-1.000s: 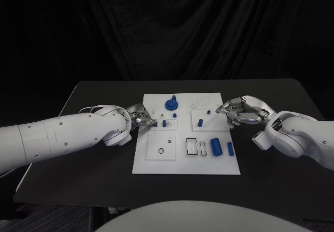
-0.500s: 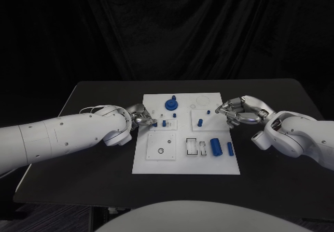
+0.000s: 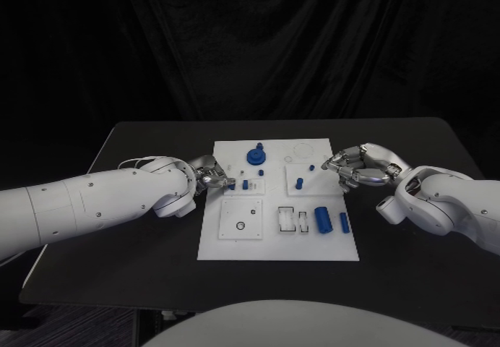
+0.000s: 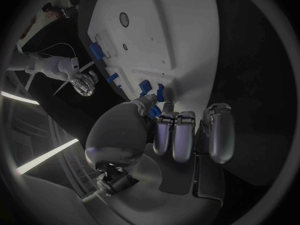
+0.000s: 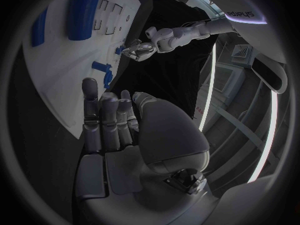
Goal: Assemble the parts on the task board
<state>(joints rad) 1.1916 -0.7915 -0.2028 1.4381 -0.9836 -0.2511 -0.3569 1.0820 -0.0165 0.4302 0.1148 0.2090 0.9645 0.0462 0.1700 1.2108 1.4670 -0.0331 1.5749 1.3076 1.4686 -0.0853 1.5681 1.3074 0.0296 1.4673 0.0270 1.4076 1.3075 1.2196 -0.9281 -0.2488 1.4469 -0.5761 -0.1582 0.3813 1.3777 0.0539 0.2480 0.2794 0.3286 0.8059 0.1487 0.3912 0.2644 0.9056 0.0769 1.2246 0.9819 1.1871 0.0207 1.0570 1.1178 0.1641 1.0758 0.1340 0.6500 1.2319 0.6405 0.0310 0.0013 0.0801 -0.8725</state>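
White plastic, that flat rectangular task board [image 3: 279,238], lying square in the middle of the black desk [image 3: 125,238], and both arms are parked right at its edges. The left silver hand [image 3: 214,176] sits at the board's left edge, fingers curled in beside a small blue peg [image 3: 246,185] that stands in the little square plate there. From the left wrist view the fingertips [image 4: 164,106] are right up against a small blue piece [image 4: 160,91] at the board's rim, thumb and fingers closed around it, so it looks pinched, though I can't make out the contact cleanly.

Over on the other side, the right silver hand [image 3: 356,167] hovers at the board's right edge, fingers drawn close together and bent, nothing between them that I can see. The right wrist view shows its fingers [image 5: 106,120] lined up side by side over the board's rim, apart from the blue pieces.

On the board: a big blue round knob [image 3: 256,155] stands near the far edge, a short blue peg [image 3: 299,183] stands in the right square plate, and a fat blue cylinder [image 3: 324,220] lies beside a thin blue bar [image 3: 345,223] toward the near right corner.

Compared with a second ago, almost nothing. The left hand has crept a touch toward the peg; the right hand has held its place, and the parts lie where they lay.
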